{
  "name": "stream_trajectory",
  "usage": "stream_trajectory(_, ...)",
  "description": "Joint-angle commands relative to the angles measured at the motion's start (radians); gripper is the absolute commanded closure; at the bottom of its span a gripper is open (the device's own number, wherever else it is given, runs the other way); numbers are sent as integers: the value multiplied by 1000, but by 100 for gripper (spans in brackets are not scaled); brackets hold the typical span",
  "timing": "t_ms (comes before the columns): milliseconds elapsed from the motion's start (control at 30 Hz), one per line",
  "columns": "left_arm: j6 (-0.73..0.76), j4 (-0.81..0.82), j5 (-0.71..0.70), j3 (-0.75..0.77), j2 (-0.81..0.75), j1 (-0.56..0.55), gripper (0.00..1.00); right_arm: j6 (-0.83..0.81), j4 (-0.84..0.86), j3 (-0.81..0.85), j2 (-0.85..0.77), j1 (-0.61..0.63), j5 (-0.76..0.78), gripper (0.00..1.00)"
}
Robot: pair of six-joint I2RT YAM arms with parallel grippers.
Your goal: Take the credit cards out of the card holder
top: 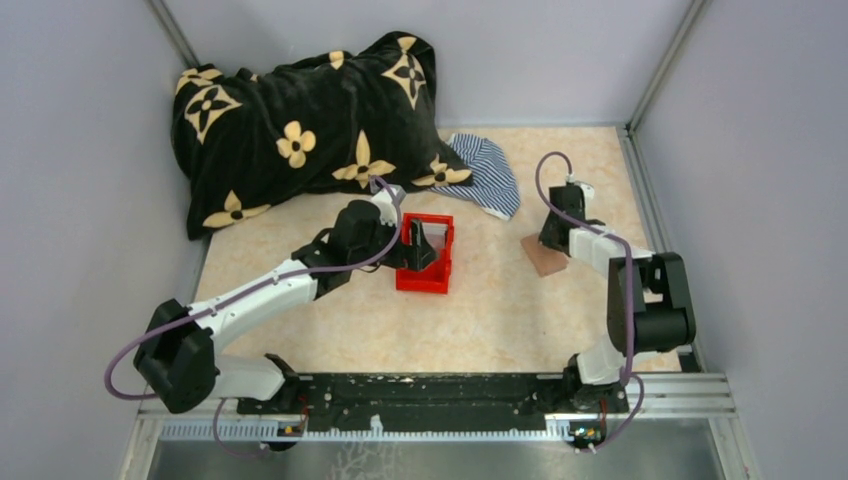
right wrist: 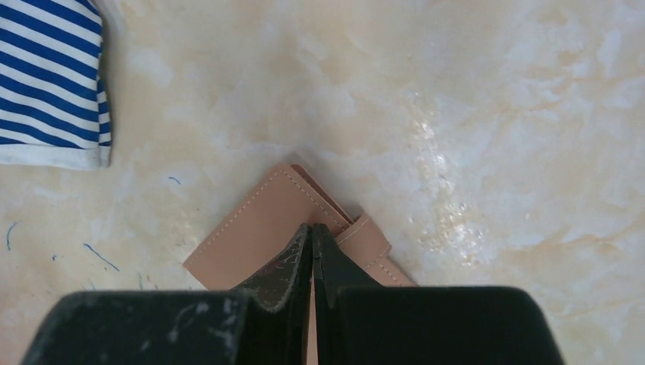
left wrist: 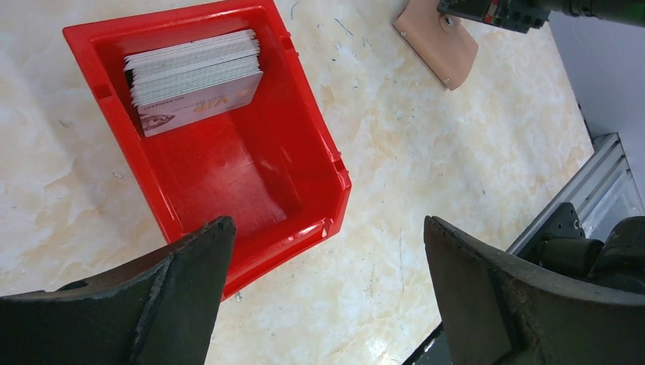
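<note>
A stack of credit cards lies in the far end of a red bin, grey edges fanned, a printed card at the front. My left gripper hangs open over the bin's near corner with nothing between its fingers. The card holder, tan-brown with a stitched edge and a strap tab, lies folded flat on the table. My right gripper is shut, its tips down over the card holder near the strap. Nothing shows between the jaws. In the left wrist view the card holder lies under the right gripper.
A black blanket with cream flowers is heaped at the back left. A blue-and-white striped cloth lies behind the bin, also seen in the right wrist view. Grey walls close the sides and a metal rail runs along the near edge.
</note>
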Motion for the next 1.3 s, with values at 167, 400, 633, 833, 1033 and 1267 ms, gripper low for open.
stream_trajectory(167,-16,20,-6,-15,-26,-9,1,36,8,-37,-94,-38,-24,84)
stream_trajectory(400,-8,13,-15,-24,-41,-10,1,11,19,-111,-50,-29,-100,80)
stream_trajectory(633,-21,11,-7,-32,-55,-10,1,76,8,-233,-163,45,-207,79)
stream_trajectory(833,-42,24,9,-45,-46,-14,1,180,-39,-255,-215,211,-211,79)
stream_trajectory(1033,-67,59,21,-67,-32,-46,1,295,-29,-253,-210,426,-192,79)
stream_trajectory(1267,-142,86,-43,-155,-69,-136,1,390,14,-268,-214,550,-187,79)
